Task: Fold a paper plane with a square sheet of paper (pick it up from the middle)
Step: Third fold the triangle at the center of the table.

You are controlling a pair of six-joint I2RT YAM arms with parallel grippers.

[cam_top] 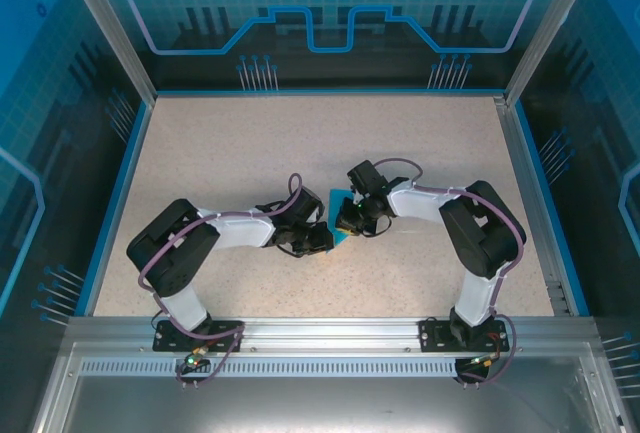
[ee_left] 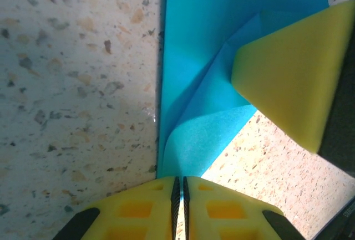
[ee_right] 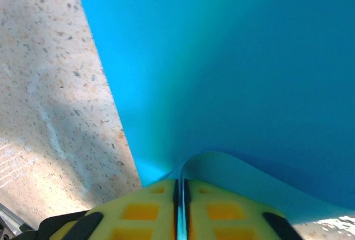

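Note:
The square sheet of paper (cam_top: 339,198) is cyan-blue and lies folded at the table's centre, between the two grippers. In the left wrist view the paper (ee_left: 222,40) shows layered diagonal flaps and a curled near corner. My left gripper (ee_left: 179,179) is shut on that corner, coming from the left (cam_top: 322,238). My right gripper (ee_right: 181,182) is shut on a raised edge of the paper (ee_right: 233,73), coming from the right (cam_top: 348,221). One of its yellow fingers (ee_left: 288,73) rests over the folded flaps. Whether the folds form the paper plane I cannot tell.
The speckled beige table (cam_top: 300,143) is bordered by a blue rim and clear enclosure walls (cam_top: 110,63). An aluminium rail (cam_top: 320,353) carrying both arm bases runs along the near edge.

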